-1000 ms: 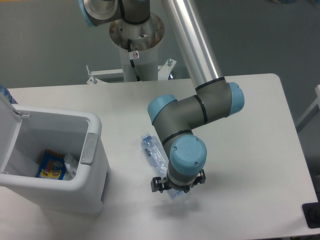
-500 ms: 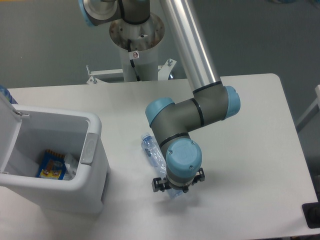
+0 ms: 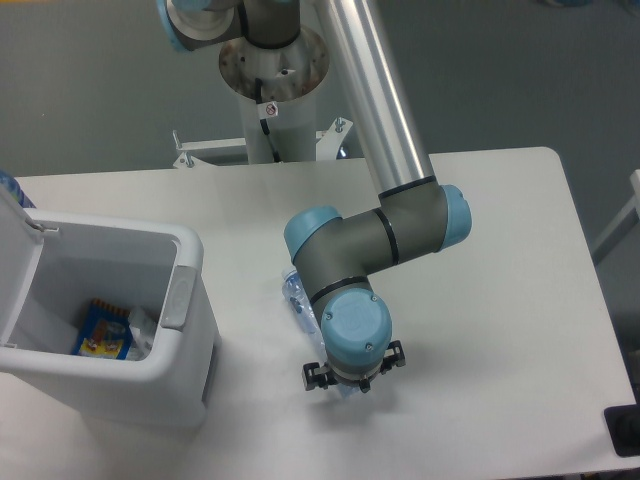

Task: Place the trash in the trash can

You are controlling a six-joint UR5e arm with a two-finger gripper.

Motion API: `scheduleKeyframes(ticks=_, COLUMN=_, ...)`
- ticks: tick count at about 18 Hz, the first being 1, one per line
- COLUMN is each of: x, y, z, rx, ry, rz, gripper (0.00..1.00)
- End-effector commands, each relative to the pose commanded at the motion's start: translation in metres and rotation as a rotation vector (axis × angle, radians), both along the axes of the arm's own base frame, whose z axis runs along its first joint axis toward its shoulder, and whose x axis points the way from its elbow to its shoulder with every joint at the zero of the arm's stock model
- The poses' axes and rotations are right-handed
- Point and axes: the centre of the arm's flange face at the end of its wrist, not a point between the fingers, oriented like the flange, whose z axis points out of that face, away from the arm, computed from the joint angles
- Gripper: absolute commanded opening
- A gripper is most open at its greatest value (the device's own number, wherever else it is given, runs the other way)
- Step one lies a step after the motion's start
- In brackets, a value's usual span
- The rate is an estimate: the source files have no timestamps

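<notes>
**Bottle under tool, right of bin**

Crushed bottle point(image 3: 296, 296) lying on the surface point(image 3: 480, 300), just right of the bin point(image 3: 185, 330), mostly hidden beneath the arm. Tool point(image 3: 352, 379) pointing down over the bottle's near end; fingers show either side of the wrist housing, wide apart, not clamped on the bottle. Bin open, lid point(image 3: 12, 215) raised at its left. Inside the bin: blue-and-yellow snack packet point(image 3: 102, 331), with white wrapper point(image 3: 142, 328) just beside it.
</notes>
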Motion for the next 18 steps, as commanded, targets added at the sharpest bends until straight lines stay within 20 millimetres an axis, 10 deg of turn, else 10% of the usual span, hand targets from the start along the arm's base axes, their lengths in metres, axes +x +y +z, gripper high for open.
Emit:
scheduleKeyframes(ticks=7, x=-0.002, y=0.003, z=-0.003, rx=-0.005, ry=0.01, rz=0.036, gripper=0.66)
scheduleKeyframes(ticks=18, x=-0.003, y=0.005, z=0.008, rx=0.011, ry=0.021, rz=0.042, gripper=0.55)
